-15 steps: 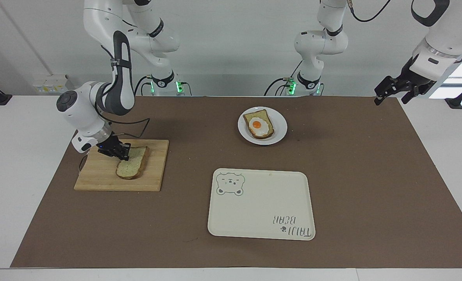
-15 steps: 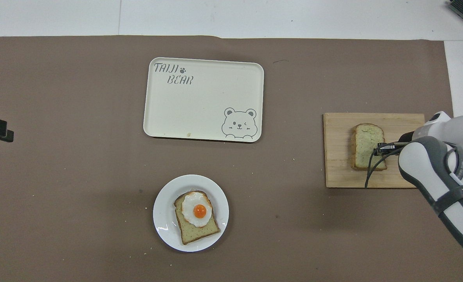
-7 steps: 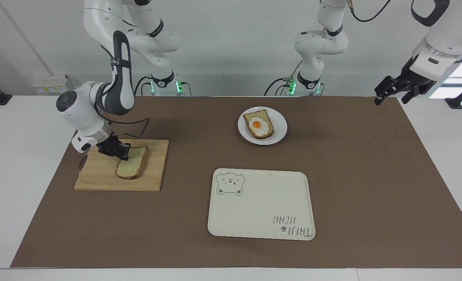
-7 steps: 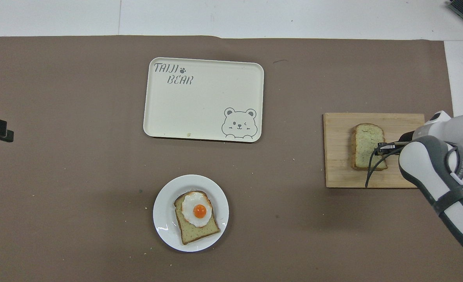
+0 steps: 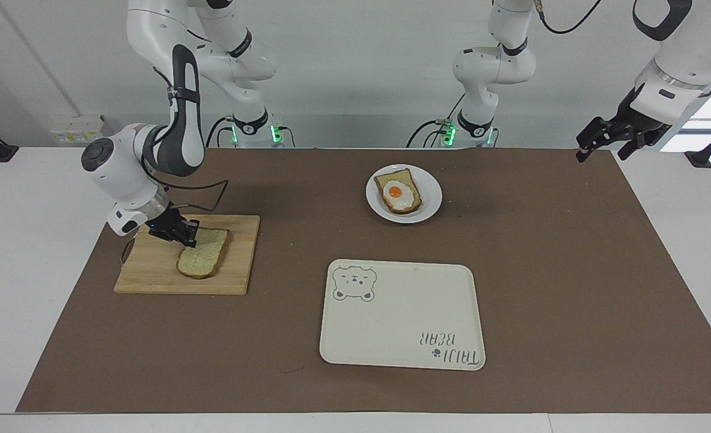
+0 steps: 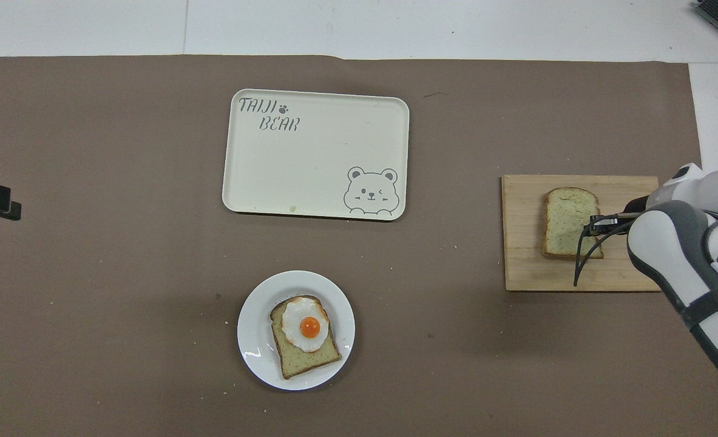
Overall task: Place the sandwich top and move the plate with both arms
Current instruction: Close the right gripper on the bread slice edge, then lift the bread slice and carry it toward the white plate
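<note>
The sandwich top [image 5: 202, 257], a plain speckled bread slice, is on the wooden cutting board [image 5: 151, 273] at the right arm's end of the table. My right gripper [image 5: 182, 236] is shut on the slice's edge and holds that side slightly up; it also shows in the overhead view [image 6: 595, 226], with the slice [image 6: 564, 221] beside it. The small white plate [image 5: 432, 197] stands near the robots and bears the bread slice with a fried egg [image 5: 398, 191]. My left gripper [image 5: 607, 144] waits open in the air over the left arm's end of the table.
A cream rectangular tray [image 5: 403, 313] with a bear drawing lies farther from the robots than the plate, and shows in the overhead view [image 6: 310, 164]. A brown mat [image 5: 571, 270] covers the table. The board [image 6: 522, 267] and plate [image 6: 255, 340] are well apart.
My right gripper has risen a little with the bread slice's edge in it, and the slice has shifted slightly on the board. The left arm has not moved.
</note>
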